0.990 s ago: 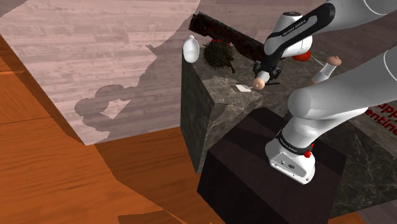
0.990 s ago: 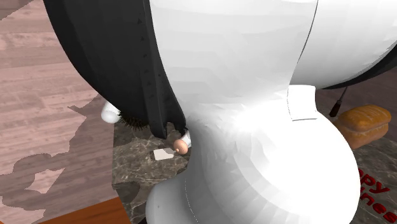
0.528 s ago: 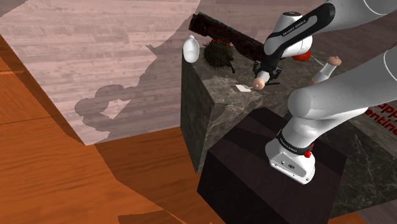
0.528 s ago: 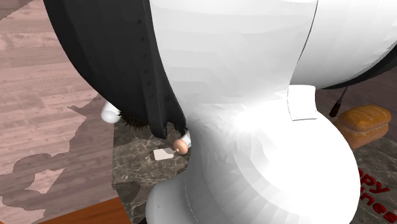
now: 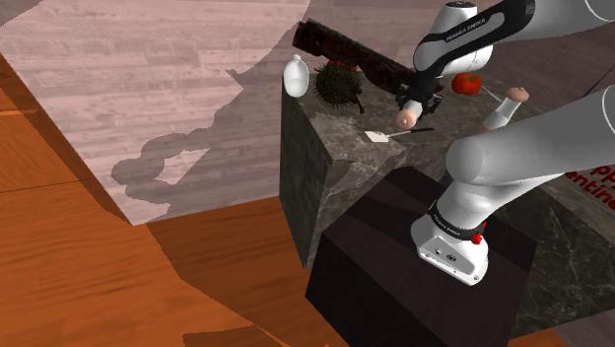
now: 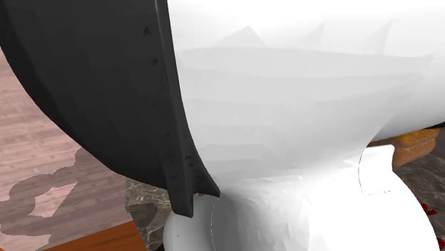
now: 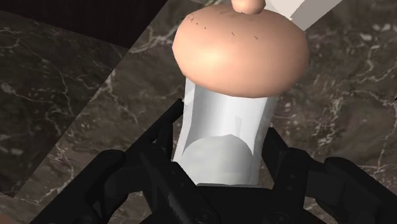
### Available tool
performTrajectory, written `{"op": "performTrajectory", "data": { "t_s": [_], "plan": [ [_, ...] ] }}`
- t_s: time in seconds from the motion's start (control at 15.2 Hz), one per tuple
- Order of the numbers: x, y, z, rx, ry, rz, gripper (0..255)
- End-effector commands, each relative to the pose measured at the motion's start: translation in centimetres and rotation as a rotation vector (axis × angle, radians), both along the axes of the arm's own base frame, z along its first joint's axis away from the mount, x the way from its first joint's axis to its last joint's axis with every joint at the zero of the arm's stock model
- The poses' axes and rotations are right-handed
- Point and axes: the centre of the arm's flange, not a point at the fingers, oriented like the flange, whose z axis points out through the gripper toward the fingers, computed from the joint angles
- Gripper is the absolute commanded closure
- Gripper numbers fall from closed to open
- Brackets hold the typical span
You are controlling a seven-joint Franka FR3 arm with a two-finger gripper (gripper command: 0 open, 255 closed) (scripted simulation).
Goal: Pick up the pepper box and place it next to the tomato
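My gripper (image 5: 409,106) is shut on the pepper box (image 5: 404,117), a white shaker with a rounded peach cap, and holds it just above the dark marble counter (image 5: 335,158). In the wrist view the two black fingers (image 7: 158,167) clasp the shaker's white body (image 7: 222,137), with its peach cap (image 7: 238,54) pointing away from the hand. The red tomato (image 5: 467,84) lies on the counter a short way beyond the gripper, toward the shoulder view's right, partly behind the arm.
A second peach-capped shaker (image 5: 507,103) stands right of the tomato. A white bottle (image 5: 296,77), a dark spiky ball (image 5: 338,84) and a white-bladed spatula sit near the counter's left edge. The arm (image 6: 285,107) blocks the second exterior view; an orange loaf (image 6: 421,139) peeks out.
The gripper has risen with the pepper box and shifted slightly toward the tomato. The arm now covers more of the second exterior view.
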Motion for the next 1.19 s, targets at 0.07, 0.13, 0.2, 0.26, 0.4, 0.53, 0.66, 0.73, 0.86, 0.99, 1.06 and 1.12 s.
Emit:
{"op": "performTrajectory", "data": {
  "t_s": [0.07,0.13,0.2,0.26,0.4,0.53,0.66,0.73,0.86,0.99,1.06,1.12],
  "plan": [
    [0.1,0.0,1.6,0.000,0.000,0.000,255],
    [0.1,0.0,2.1,0.000,0.000,0.000,255],
    [0.1,0.0,2.6,0.000,0.000,0.000,255],
    [0.1,0.0,3.2,0.000,0.000,0.000,255],
    [0.1,0.0,4.2,0.000,0.000,0.000,255],
    [0.1,0.0,5.3,0.000,0.000,0.000,255],
    [0.1,0.0,6.3,0.000,0.000,0.000,255],
    [0.1,0.0,6.9,0.000,0.000,0.000,255],
    [0.1,0.0,7.9,0.000,0.000,0.000,255],
    [0.1,0.0,9.0,0.000,0.000,0.000,255],
    [0.1,0.0,9.5,0.000,0.000,0.000,255],
    [0.1,0.0,10.0,0.000,0.000,0.000,255]
  ]
}}
